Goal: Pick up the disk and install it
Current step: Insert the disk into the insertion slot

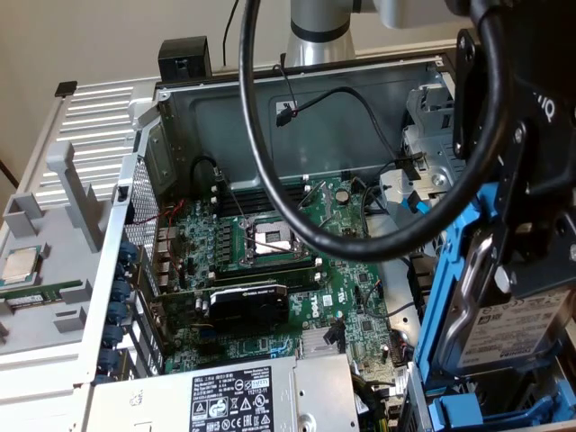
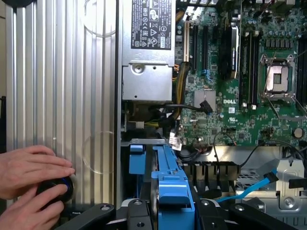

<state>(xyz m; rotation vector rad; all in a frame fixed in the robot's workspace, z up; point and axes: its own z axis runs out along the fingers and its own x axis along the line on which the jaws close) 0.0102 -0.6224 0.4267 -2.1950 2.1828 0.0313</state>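
Note:
The disk (image 1: 511,326), a silver drive with a white barcode label, sits clipped in a blue carrier frame (image 1: 457,270). It hangs upright and slightly tilted at the exterior view's right, over the corner of the open computer case. My gripper (image 1: 533,266) is shut on it from above. In the wrist view the blue carrier (image 2: 172,191) stands between my black fingers (image 2: 139,215), with my gripper (image 2: 172,214) above a blue-railed bay slot (image 2: 136,160).
A grey power supply (image 1: 225,396) lies at the case's front. The green motherboard (image 1: 270,243) fills the case floor. A thick black cable (image 1: 270,153) loops ahead of the arm. A person's hands (image 2: 29,184) rest on a black knob outside the case wall.

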